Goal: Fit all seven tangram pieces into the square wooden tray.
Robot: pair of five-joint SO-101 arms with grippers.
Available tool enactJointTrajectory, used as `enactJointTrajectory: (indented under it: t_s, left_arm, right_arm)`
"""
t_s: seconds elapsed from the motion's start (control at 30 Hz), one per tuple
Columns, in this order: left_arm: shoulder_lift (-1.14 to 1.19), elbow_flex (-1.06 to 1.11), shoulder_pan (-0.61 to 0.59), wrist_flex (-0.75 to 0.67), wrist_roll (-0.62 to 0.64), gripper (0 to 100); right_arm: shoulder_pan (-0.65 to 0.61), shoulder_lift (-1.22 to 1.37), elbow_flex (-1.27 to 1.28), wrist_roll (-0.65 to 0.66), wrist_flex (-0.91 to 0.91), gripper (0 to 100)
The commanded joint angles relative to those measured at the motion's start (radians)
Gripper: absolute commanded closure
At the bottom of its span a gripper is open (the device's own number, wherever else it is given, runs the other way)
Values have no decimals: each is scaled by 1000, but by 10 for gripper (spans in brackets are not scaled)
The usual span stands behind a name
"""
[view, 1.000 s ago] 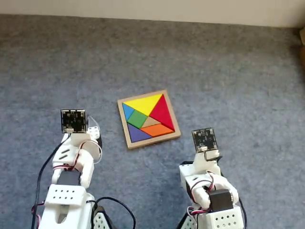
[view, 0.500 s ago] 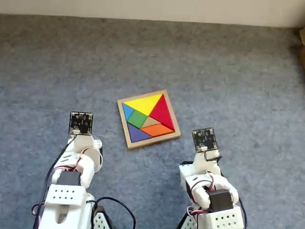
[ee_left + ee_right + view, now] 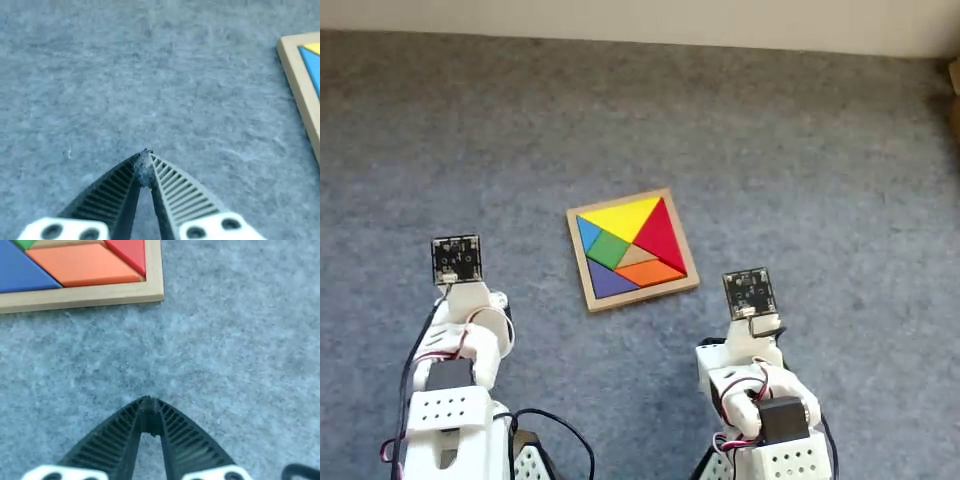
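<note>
Tray [image 3: 646,293] lies on the carpet [image 3: 800,150] ahead of our arms with all seven pieces [image 3: 632,246] seated, and since left gripper [image 3: 145,161] and right gripper [image 3: 150,407] are clenched empty, we judge a stray sweep could clip its rim and dislodge pieces.

Yellow, red, blue, green, tan, orange, indigo pieces [image 3: 638,256]; pale tray [image 3: 80,297]; grey carpet [image 3: 800,150].
</note>
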Motion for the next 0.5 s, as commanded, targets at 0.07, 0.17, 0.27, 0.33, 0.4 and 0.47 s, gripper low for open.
enactJointTrajectory:
  t_s: [0.07,0.17,0.27,0.33,0.4,0.47]
  left_arm:
    - [-25,22,77,14,58,995]
    - [-119,30,85,23,68,995]
    - [-262,30,97,140,107,995]
    - [-369,30,127,241,149,995]
    - [-473,30,171,350,175,995]
    - [-562,25,222,451,196,995]
  right_arm:
    - [-10,-21,139,8,8,993]
    - [-10,-21,139,8,8,993]
    - [-10,-21,139,8,8,993]
    - [-12,-21,139,8,8,993]
    - [-12,-21,139,8,8,993]
    - [-12,-21,139,8,8,993]
